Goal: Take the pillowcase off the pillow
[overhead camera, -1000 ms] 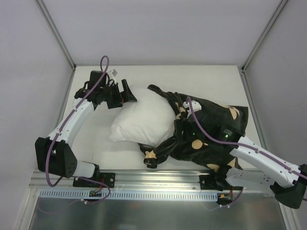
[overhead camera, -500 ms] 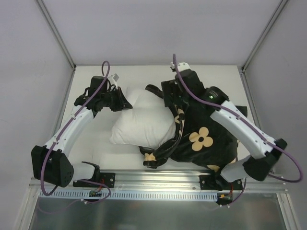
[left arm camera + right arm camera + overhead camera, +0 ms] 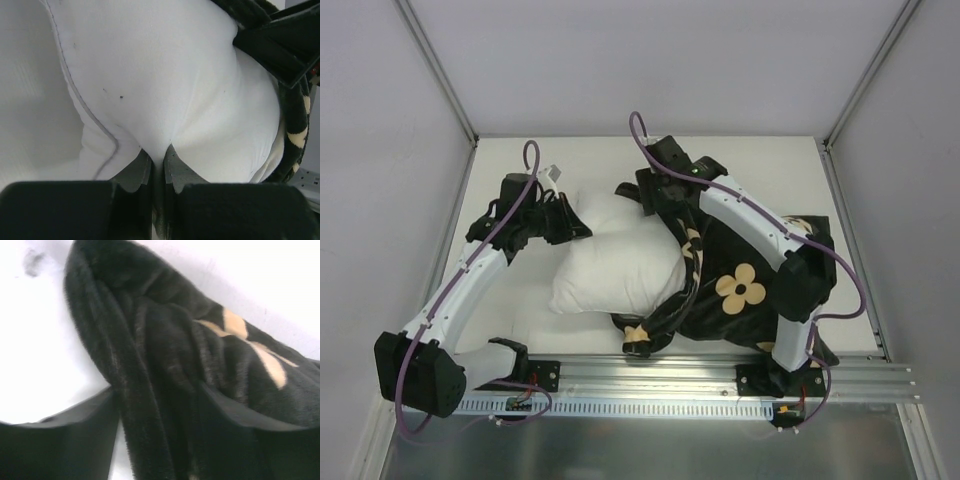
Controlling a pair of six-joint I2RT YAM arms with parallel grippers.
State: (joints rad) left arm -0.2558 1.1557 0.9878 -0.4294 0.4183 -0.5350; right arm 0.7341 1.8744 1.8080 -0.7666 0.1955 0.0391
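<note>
- Pillow (image 3: 610, 265) lies mid-table (image 3: 770, 165), roughly half bared; its right end sits inside the pillowcase (image 3: 745, 285).
- Left gripper (image 3: 157, 155) pinched tight on pillow's left side.
- Right gripper (image 3: 159, 400) wide, straddling pillowcase hem; pull-off remains.

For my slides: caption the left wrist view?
Left fingers pinch the white pillow, black pillowcase bunched at right.
</note>
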